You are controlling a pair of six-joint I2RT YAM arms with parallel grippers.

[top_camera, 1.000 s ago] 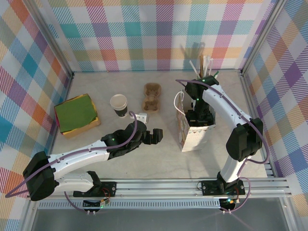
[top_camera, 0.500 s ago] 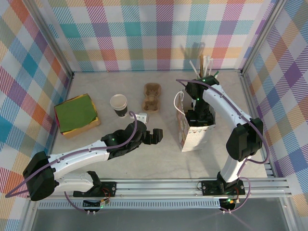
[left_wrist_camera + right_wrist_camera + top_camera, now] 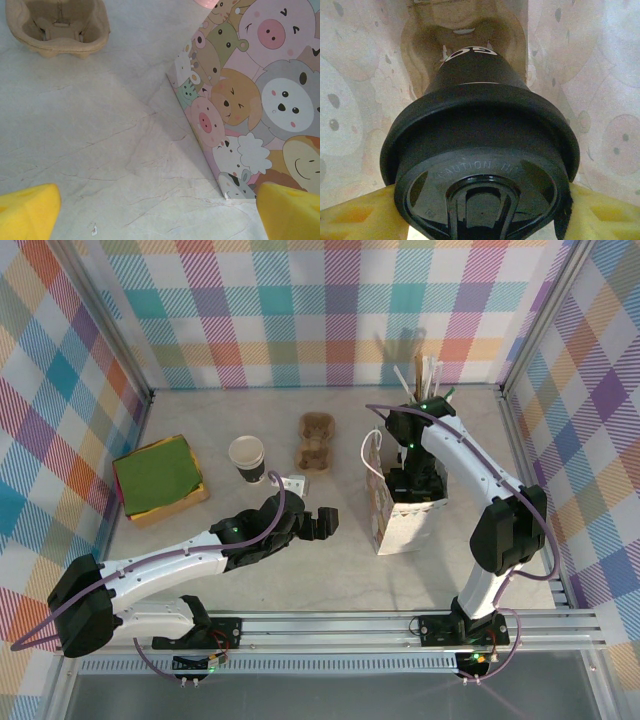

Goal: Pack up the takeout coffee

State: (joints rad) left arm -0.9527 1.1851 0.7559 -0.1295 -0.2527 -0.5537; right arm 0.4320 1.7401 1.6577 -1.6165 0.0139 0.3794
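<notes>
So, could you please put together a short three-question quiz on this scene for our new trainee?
1. True or false: the right gripper holds the takeout coffee inside the paper bag.
2. What lies at the bag's bottom, beneath the coffee? A) a cardboard carrier B) folded napkins C) a spoon
3. Which gripper stands open and empty beside the bag?
Key: 1 true; 2 A; 3 the left gripper.
</notes>
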